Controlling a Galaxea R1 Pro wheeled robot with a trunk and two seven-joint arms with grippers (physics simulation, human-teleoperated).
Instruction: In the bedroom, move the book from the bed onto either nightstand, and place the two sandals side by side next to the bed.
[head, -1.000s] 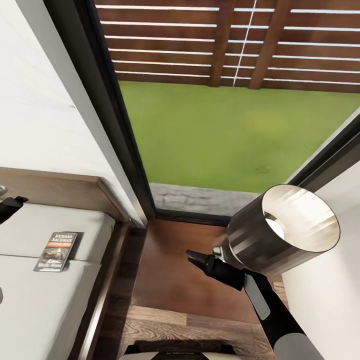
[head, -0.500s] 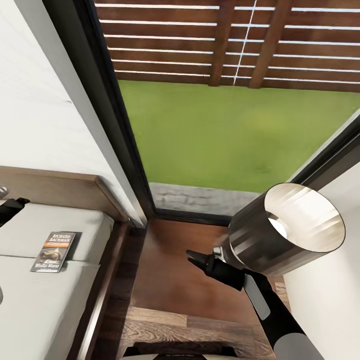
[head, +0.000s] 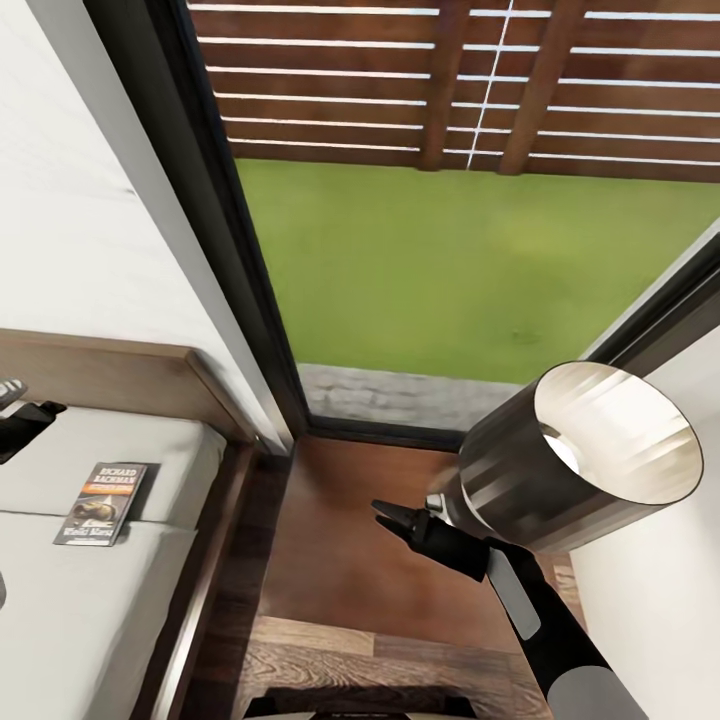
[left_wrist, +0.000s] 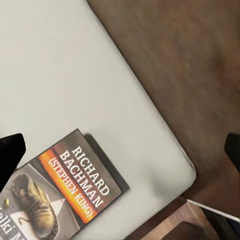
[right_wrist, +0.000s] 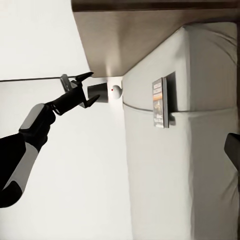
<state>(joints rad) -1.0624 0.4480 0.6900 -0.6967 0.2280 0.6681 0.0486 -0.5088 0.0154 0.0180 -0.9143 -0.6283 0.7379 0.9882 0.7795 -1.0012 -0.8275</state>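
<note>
Bedroom corner by window (head: 430, 250) | book (head: 100, 490) flat on bed (head: 60, 590) near headboard | left gripper (right_wrist: 82, 89) spread above mattress | right gripper (head: 388, 518) over nightstand (head: 350, 540), spread | lamp (head: 580, 455) beside it

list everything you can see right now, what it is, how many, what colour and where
book: one, dark cover with orange band, lying flat on the mattress near the headboard
bed: one, pale grey mattress in a dark brown frame, on the left
nightstand: one, reddish-brown, between bed and lamp
lamp: one, metallic shade, on the right
window: one, dark frame, showing green lawn and brown fence
left gripper: black, fingers apart, above the bed
right gripper: black, over the nightstand
</note>
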